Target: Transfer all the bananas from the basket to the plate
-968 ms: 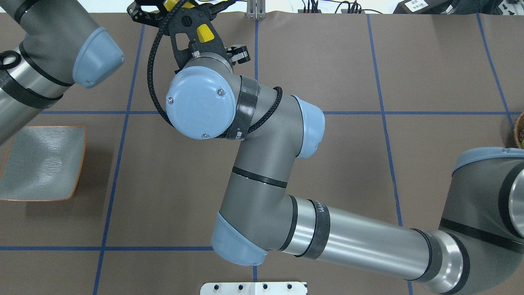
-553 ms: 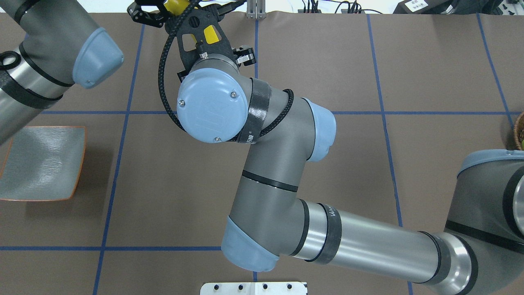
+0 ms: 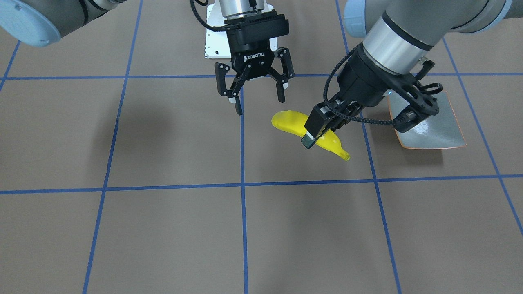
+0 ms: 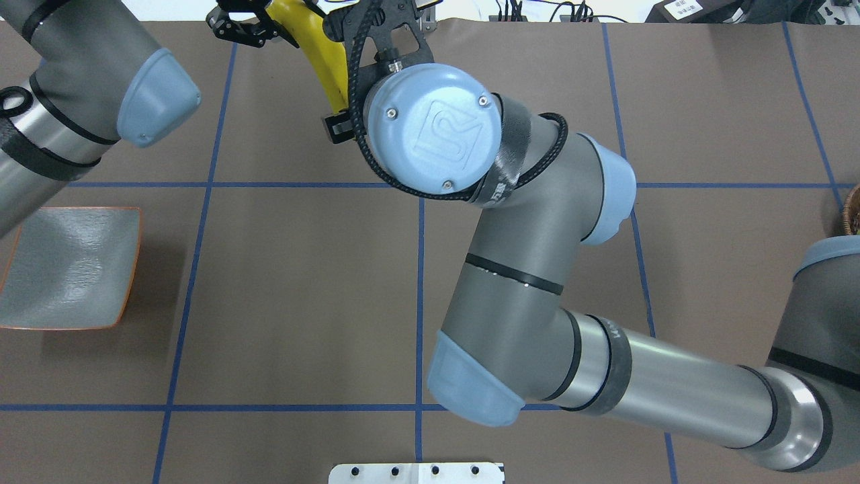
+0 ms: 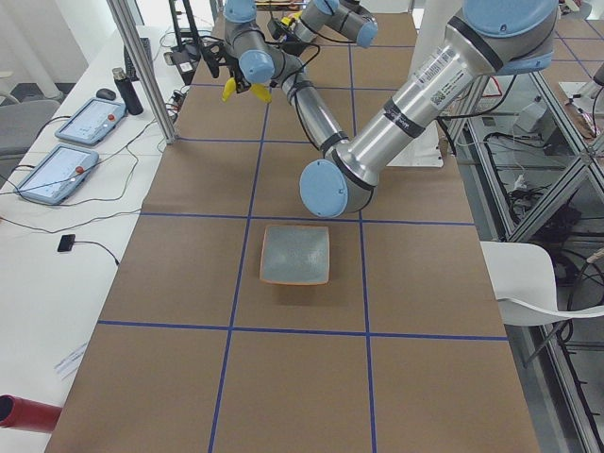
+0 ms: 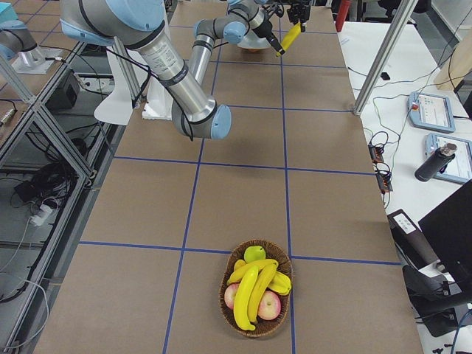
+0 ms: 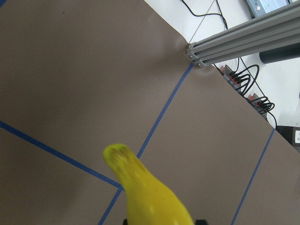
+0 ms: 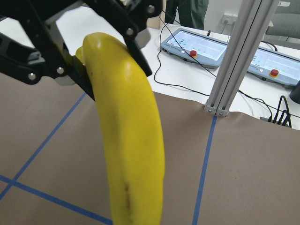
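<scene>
Possession of one banana sat with the left end effector, which was clenched across the fruit near its middle and held it up off the bench. The right end effector hung spread and empty on the far side of the banana from the plate, touching nothing. The banana's long axis ran slantwise, one end toward the right end effector and the other dipping down and away from the robot. Seen from the plate, the held banana lay toward the bench middle and farther from the robot's base, beside the dish rather than over it. The left arm was plainly the nearer to the plate, so the carry looked to be its job: bring the fruit in over the dish with the long axis across the flat centre. The basket, well apart from the plate at the bench's other end, held more bananas among other fruit.
</scene>
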Available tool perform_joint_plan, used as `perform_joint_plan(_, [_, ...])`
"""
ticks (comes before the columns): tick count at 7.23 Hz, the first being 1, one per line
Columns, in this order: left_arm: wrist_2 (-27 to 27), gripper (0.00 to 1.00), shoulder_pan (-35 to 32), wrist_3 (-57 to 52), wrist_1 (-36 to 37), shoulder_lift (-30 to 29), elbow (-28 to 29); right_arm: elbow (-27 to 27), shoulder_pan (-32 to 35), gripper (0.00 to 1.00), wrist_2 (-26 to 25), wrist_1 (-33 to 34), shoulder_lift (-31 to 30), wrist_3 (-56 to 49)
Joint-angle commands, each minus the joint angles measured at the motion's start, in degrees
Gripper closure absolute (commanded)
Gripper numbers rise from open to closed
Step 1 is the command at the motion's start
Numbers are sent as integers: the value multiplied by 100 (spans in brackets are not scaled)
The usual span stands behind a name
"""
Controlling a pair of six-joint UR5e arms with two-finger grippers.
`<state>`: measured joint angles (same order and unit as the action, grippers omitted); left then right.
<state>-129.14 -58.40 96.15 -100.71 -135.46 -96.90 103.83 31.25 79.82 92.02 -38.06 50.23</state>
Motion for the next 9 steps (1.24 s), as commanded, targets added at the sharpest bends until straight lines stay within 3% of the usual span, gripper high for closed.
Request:
perform_joint_plan(1, [-6, 100, -4, -113, 8, 464, -536, 67, 1062, 0, 1634, 79, -472, -257])
perform_joint_plan(5, [-50, 100, -57, -875, 69, 1966, -1899, 41, 2645, 0, 3281, 79, -1517, -2266])
perform_joint_plan(9, [-32, 100, -110, -3298, 60, 3892, -2535, -38, 3921, 0, 3934, 88, -2608, -4684])
